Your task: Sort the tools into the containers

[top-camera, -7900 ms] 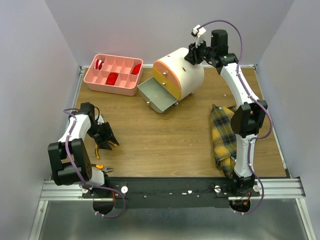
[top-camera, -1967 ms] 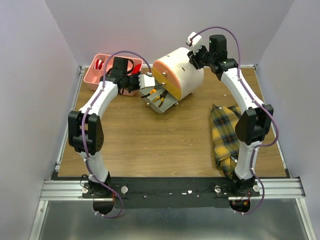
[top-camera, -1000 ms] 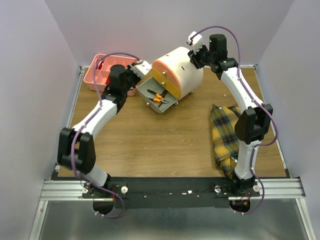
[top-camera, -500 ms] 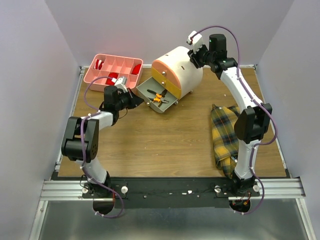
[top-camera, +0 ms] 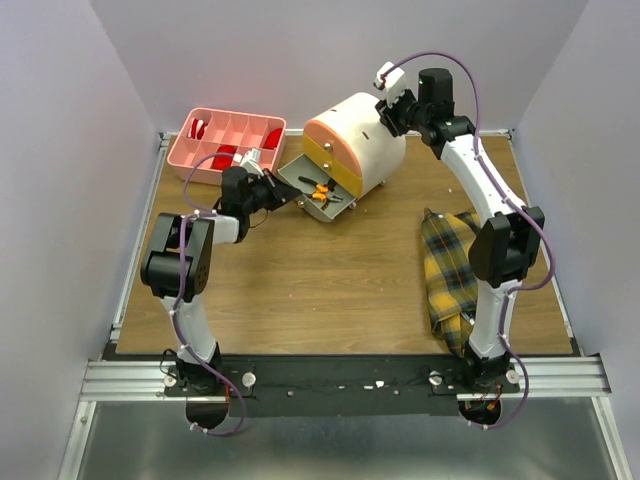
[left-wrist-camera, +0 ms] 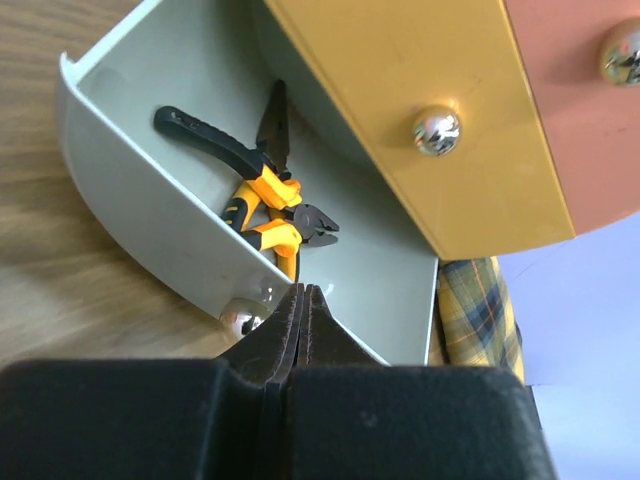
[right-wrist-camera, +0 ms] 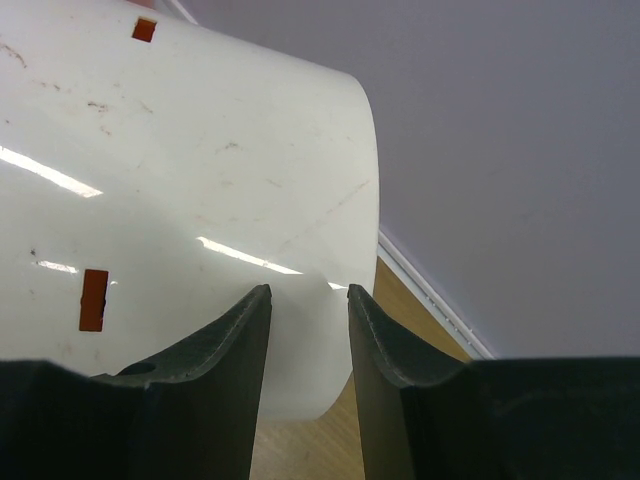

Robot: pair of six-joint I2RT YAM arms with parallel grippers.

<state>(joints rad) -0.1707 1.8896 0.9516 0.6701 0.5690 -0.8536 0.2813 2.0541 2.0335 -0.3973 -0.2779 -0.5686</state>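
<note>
Withdrawn from above the drawer [left-wrist-camera: 130, 215] and dropped low over the tabletop [top-camera: 330, 290] within the last second or so: left end effector [left-wrist-camera: 302, 290], clenched tight with nothing between the fingers, aimed at the drawer front. Means pliers [left-wrist-camera: 262, 195], earlier down by the near edge, are delivered and let go. Points, as a judgement, to a push to close the drawer as the next step, not yet done. Shows the pliers lying flat inside, just ahead of the left tips, black-and-orange handles crossed, seemingly two pairs though hard to separate. Hangs open beneath the yellow front, chrome knob [left-wrist-camera: 245, 318] right at the fingertips, contact not certain. Shows no change at the right end effector [right-wrist-camera: 308, 292]: released, fingers parted, cream unit [top-camera: 365, 140] directly beyond the tips, touching or not impossible to tell. Leaves tray [top-camera: 185, 160] just beyond and left of the left end effector, red items in some cells. Leaves plaid cloth [top-camera: 450, 265] well apart from the right end effector, back toward that arm's base.
</note>
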